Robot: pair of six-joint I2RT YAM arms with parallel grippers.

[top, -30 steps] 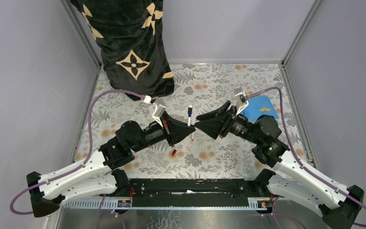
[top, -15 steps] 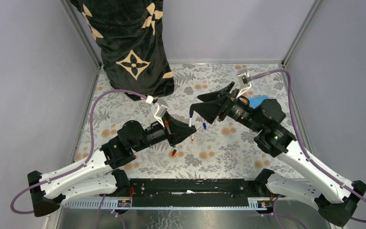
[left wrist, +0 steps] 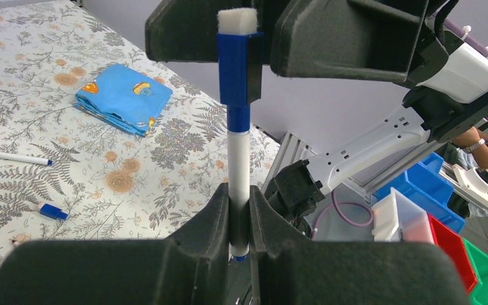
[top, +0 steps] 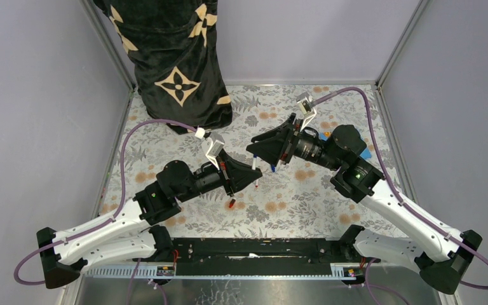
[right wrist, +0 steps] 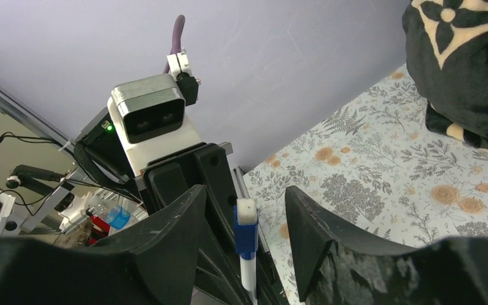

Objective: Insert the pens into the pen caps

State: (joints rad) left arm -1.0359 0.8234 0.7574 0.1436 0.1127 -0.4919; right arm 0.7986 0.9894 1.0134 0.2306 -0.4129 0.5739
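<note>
Between the parted jaws of the right gripper (right wrist: 244, 206): blue cap (right wrist: 246, 238).
The pen (left wrist: 239, 152), clamped tight in the left gripper (left wrist: 239, 198), points lengthwise into that gap.

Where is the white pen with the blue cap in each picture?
Top external: white pen with the blue cap, mid-table, poking out beneath the right gripper.
Left wrist: centre, upright, pinched by the left gripper.
Right wrist: bottom centre, between the open right gripper's fingers.
Shared landmark: the flowery table cover.
</note>
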